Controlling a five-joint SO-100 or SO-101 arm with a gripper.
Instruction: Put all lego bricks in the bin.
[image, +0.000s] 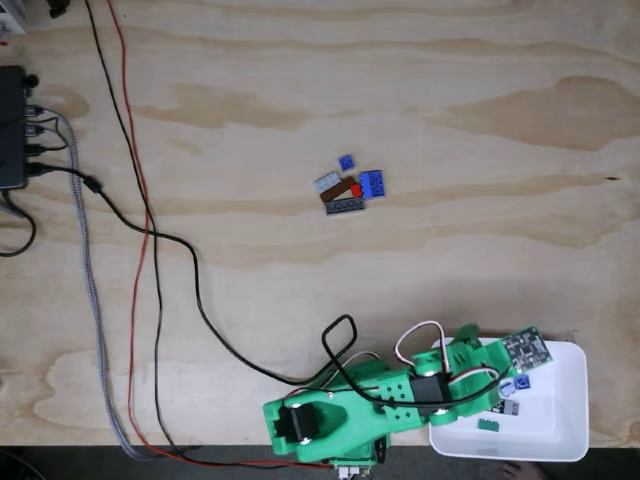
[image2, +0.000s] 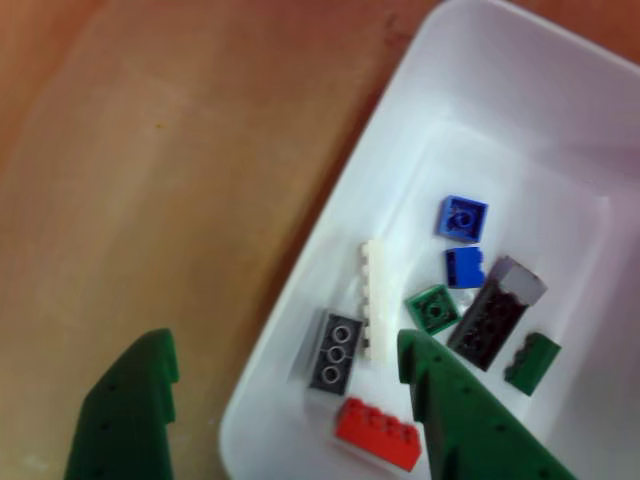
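Several lego bricks (image: 345, 186) lie in a tight cluster mid-table: two blue, a light grey, a brown, a red and a dark grey one. The white bin (image: 565, 365) sits at the bottom right of the fixed view. In the other view the bin (image2: 300, 290) holds several bricks: two blue (image2: 462, 218), a green (image2: 433, 308), a black-and-grey (image2: 495, 315), a dark green (image2: 532, 362), a white (image2: 374, 298), a grey (image2: 337, 352) and a red (image2: 380, 432). My green gripper (image2: 285, 350) is open and empty. It straddles the bin's wall, one finger (image2: 130, 410) over the table and the other inside. In the fixed view the gripper (image: 497, 385) hovers over the bin's left part.
Black, red and braided grey cables (image: 140, 250) run down the left of the plywood table from a black box (image: 12, 128). A black cable loops to the arm's base (image: 310, 425) at the front edge. A wide stretch of bare wood separates the cluster from the bin.
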